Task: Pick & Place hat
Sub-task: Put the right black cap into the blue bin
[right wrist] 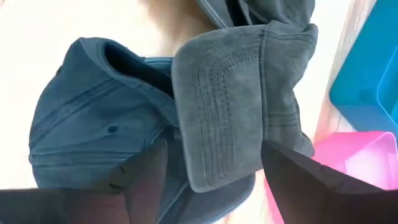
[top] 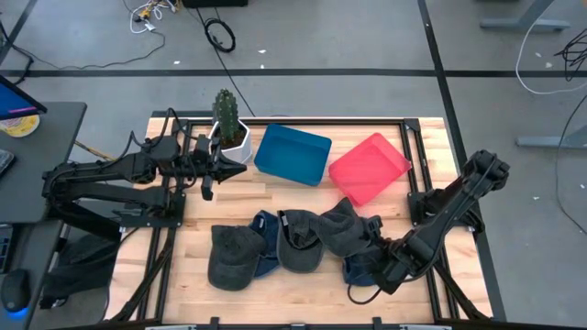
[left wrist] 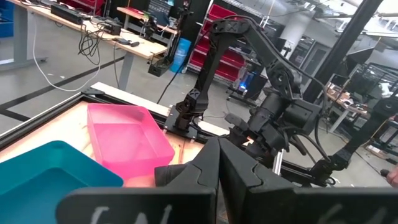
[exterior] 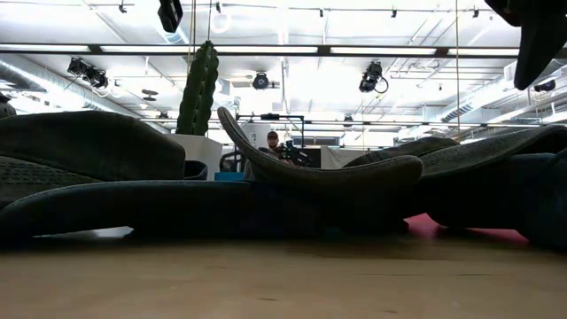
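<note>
Here the grey hat (right wrist: 227,118) lies brim-out between the spread jaws of the right gripper (right wrist: 214,168), overlapping a blue hat (right wrist: 93,118) near the pink tray (top: 369,167), while the left gripper (top: 213,168), jaws together, hovers by the cactus (top: 225,112).

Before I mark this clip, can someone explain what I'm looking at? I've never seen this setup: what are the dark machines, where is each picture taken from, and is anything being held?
Two dark robot arms work at a wooden table. One picture looks straight down, one looks level across the tabletop, and two come from cameras on the arms' wrists.

On the table lie several caps: grey caps and dark blue ones in a loose row. Behind them stand a blue bin, a pink bin and a potted cactus.

The left end effector waits shut beside the cactus. The right end effector is open, its fingers either side of a grey cap's brim. Nothing is held yet.
</note>
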